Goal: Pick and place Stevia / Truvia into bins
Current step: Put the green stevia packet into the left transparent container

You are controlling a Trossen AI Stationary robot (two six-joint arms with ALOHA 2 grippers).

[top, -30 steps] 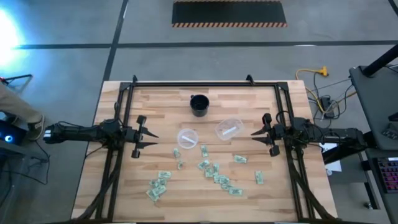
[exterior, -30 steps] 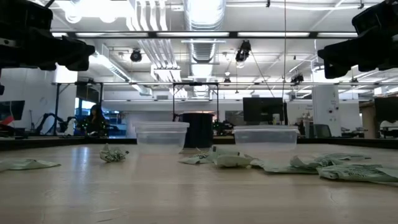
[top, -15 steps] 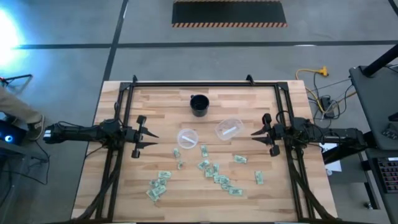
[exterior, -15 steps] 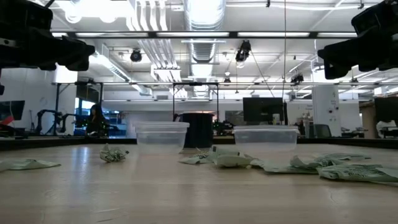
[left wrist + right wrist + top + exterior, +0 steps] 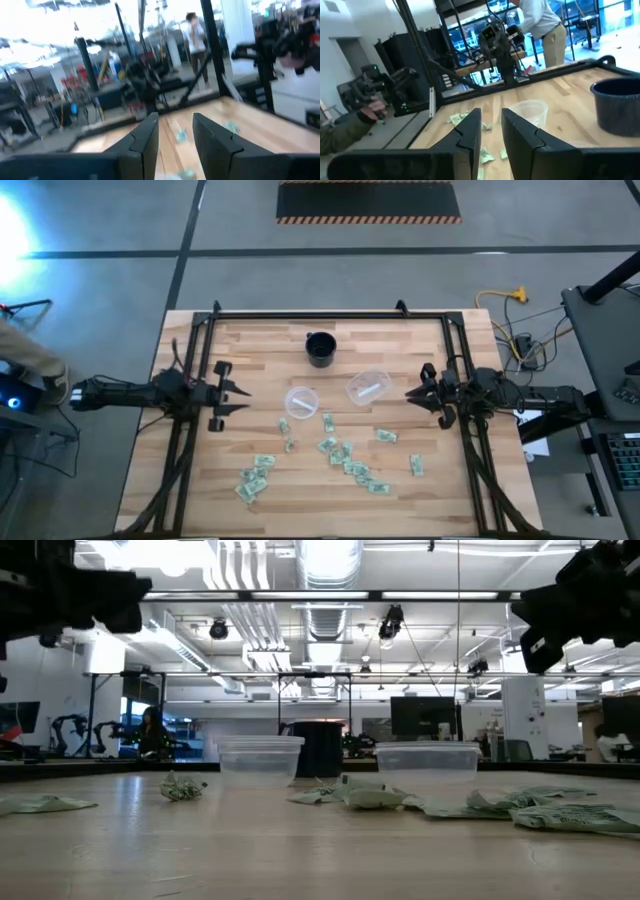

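Hovering above the left edge of the wooden table point(image 5: 400, 340), well off the boards: left gripper point(image 5: 240, 394), fingers point(image 5: 145, 142) slightly apart with a narrow gap and nothing between them. Mirrored at the right edge, facing inward, also raised: right gripper point(image 5: 412, 394), fingers point(image 5: 470, 132) a little apart, likewise empty. Between the two, near mid-table: two bins, one clear cup point(image 5: 300, 401) just left of centre and another clear cup point(image 5: 368, 387) to its right, holding something pale that cannot be made out. Behind them, toward the far edge: black cup point(image 5: 320, 348). Scattered over the near half of the table, in front of the bins and apart from both grippers: green-and-white Stevia packets point(image 5: 352, 466), with a small cluster point(image 5: 253, 477) toward the near left. Visible in the room beyond, through both wrist views: a person point(image 5: 540, 25).
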